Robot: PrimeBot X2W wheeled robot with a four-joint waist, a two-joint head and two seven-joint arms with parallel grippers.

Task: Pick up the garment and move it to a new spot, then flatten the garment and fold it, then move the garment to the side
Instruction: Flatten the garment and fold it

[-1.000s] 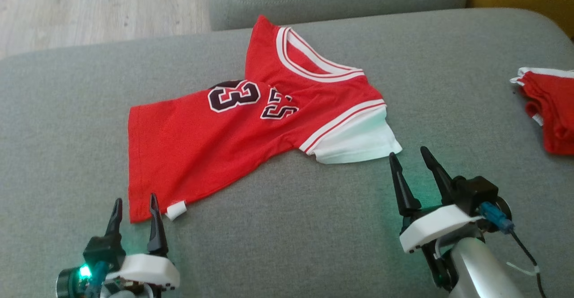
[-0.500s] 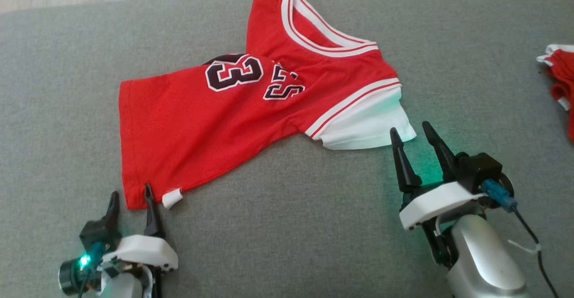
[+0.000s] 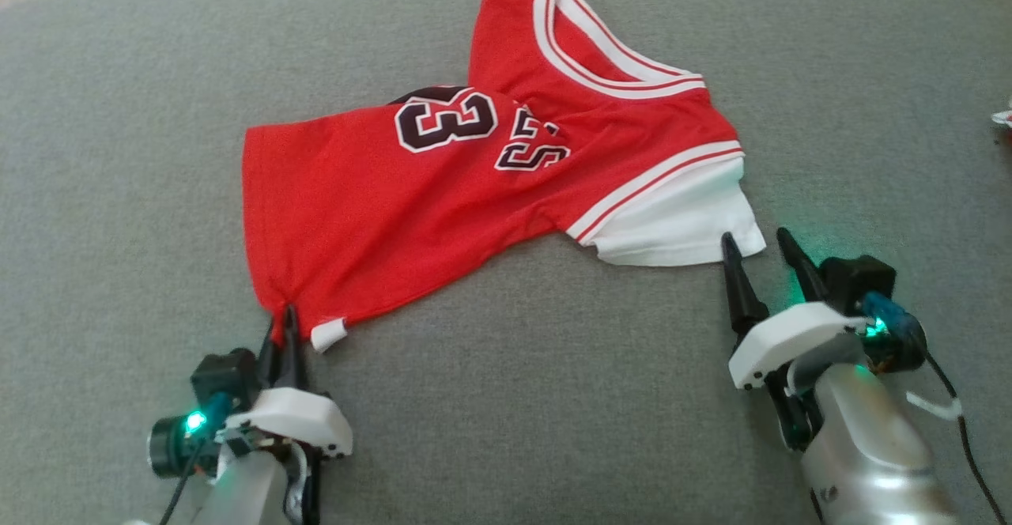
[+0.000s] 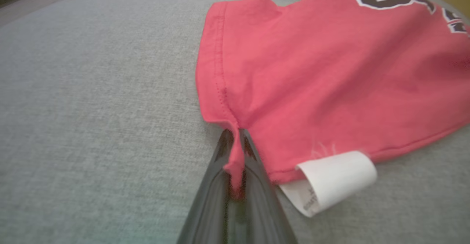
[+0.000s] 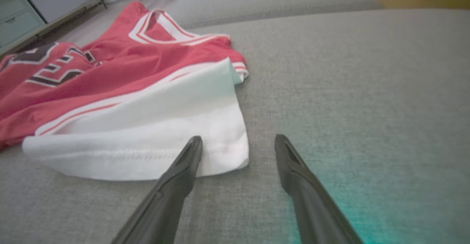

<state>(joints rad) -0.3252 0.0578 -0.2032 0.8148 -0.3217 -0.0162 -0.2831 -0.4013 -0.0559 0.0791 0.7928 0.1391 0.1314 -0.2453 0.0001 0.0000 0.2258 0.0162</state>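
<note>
Grey sofa (image 3: 506, 398) holds the soft, floppy red garment (image 3: 379, 193). Left end effector (image 3: 285, 327) pinches its bottom corner. Right end effector (image 3: 755, 235) is open beside the white sleeve (image 3: 672, 228), likely a good spot to grab.

A grey fabric cushion (image 3: 506, 414) carries a crumpled red jersey (image 3: 371, 209) across its middle, hem (image 3: 253, 217) to the near left, white sleeve (image 3: 680, 224) to the right.

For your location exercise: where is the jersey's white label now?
Head view, lower left: the white label pokes from the near hem of the red jersey, just right of the left gripper pinching that corner.
</note>
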